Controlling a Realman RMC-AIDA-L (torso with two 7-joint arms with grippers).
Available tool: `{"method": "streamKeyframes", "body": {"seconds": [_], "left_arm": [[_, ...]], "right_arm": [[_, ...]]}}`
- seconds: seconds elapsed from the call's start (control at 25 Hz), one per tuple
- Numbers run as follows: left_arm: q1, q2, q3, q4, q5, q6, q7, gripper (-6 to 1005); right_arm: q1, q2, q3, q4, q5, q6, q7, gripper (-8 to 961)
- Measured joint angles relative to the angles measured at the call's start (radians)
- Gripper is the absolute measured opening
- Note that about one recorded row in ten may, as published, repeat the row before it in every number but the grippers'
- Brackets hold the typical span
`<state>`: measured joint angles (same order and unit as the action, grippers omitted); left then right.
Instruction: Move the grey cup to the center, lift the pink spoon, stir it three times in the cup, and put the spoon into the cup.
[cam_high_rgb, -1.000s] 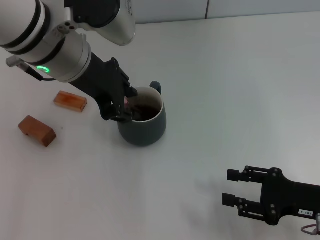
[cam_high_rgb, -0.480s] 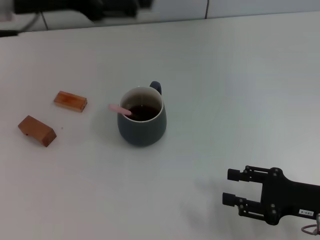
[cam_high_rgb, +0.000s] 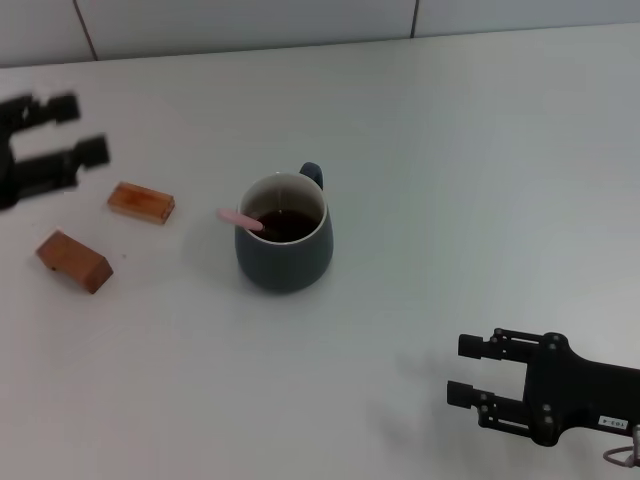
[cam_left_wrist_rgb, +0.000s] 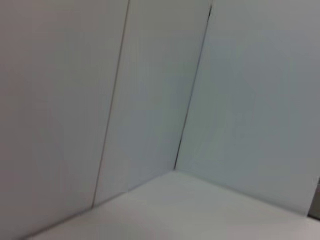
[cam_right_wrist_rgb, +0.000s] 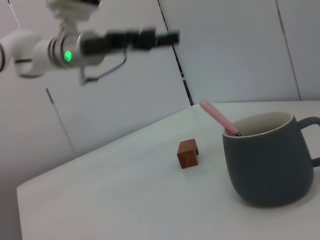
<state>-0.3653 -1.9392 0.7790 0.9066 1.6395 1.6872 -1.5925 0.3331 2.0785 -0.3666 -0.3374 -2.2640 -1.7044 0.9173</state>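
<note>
The grey cup (cam_high_rgb: 284, 237) stands upright near the middle of the white table, its handle toward the far side. The pink spoon (cam_high_rgb: 240, 219) rests inside it, handle leaning out over the left rim; the right wrist view shows the grey cup (cam_right_wrist_rgb: 267, 161) and pink spoon (cam_right_wrist_rgb: 218, 116) too. My left gripper (cam_high_rgb: 62, 142) is open and empty at the far left, well away from the cup, and appears in the right wrist view (cam_right_wrist_rgb: 162, 36) high above the table. My right gripper (cam_high_rgb: 465, 370) is open at the near right, parked.
Two brown wooden blocks lie left of the cup: one (cam_high_rgb: 141, 202) farther back, one (cam_high_rgb: 73, 261) nearer the left edge. One block (cam_right_wrist_rgb: 188, 153) shows in the right wrist view. The left wrist view holds only wall panels and table.
The left arm let go of the spoon in the cup, rose out of view, and now shows at the far left. The spoon stays in the cup. The right arm barely moved.
</note>
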Motion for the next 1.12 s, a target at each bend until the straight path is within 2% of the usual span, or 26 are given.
{"method": "streamKeyframes", "body": {"seconds": [0.04, 0.12, 0.2, 0.28, 0.4, 0.48, 0.52, 0.6, 0.64, 0.72, 0.8, 0.92, 1.08, 1.12], "left_arm": [[0.058, 0.007, -0.007, -0.035, 0.019, 0.014, 0.078, 758], [0.1, 0.012, -0.01, -0.097, 0.022, 0.038, 0.18, 758], [0.112, 0.017, -0.012, -0.136, 0.028, 0.049, 0.219, 758], [0.134, 0.039, -0.017, -0.274, 0.054, 0.072, 0.344, 758], [0.141, 0.045, -0.02, -0.356, 0.069, 0.066, 0.417, 759], [0.149, 0.041, -0.02, -0.412, 0.089, 0.043, 0.492, 759], [0.156, 0.029, -0.02, -0.435, 0.103, 0.028, 0.533, 759], [0.156, 0.029, -0.02, -0.435, 0.103, 0.028, 0.533, 758], [0.17, 0.003, -0.019, -0.469, 0.123, 0.006, 0.606, 758], [0.178, -0.01, -0.015, -0.483, 0.129, 0.0, 0.637, 757], [0.178, -0.01, -0.015, -0.483, 0.129, 0.0, 0.637, 756], [0.194, -0.023, -0.018, -0.487, 0.154, 0.0, 0.657, 755], [0.201, -0.025, -0.02, -0.488, 0.155, -0.007, 0.654, 753], [0.199, -0.024, -0.018, -0.49, 0.156, -0.039, 0.6, 753]], "right_arm": [[0.001, 0.0, 0.0, 0.0, 0.0, 0.001, 0.0, 632], [0.003, 0.0, 0.0, -0.001, 0.0, 0.002, 0.0, 632], [0.005, 0.0, 0.0, -0.004, 0.0, 0.002, 0.0, 632], [0.008, 0.0, 0.001, -0.006, 0.001, 0.002, -0.001, 632], [0.011, -0.001, 0.001, -0.008, 0.002, 0.004, -0.001, 632], [0.015, -0.001, 0.002, -0.01, 0.001, 0.006, -0.001, 632], [0.017, -0.001, 0.002, -0.011, 0.001, 0.006, -0.001, 632], [0.02, -0.002, 0.002, -0.011, 0.001, 0.009, -0.001, 632], [0.02, -0.002, 0.002, -0.011, 0.001, 0.011, -0.001, 632], [0.02, -0.002, 0.002, -0.012, 0.001, 0.016, -0.002, 632], [0.02, -0.002, 0.003, -0.013, 0.002, 0.019, -0.002, 632], [0.016, -0.002, 0.01, -0.018, 0.003, 0.02, -0.002, 632], [0.014, -0.002, 0.011, -0.018, 0.003, 0.021, -0.002, 632], [0.014, -0.002, 0.011, -0.018, 0.003, 0.021, -0.002, 632]]}}
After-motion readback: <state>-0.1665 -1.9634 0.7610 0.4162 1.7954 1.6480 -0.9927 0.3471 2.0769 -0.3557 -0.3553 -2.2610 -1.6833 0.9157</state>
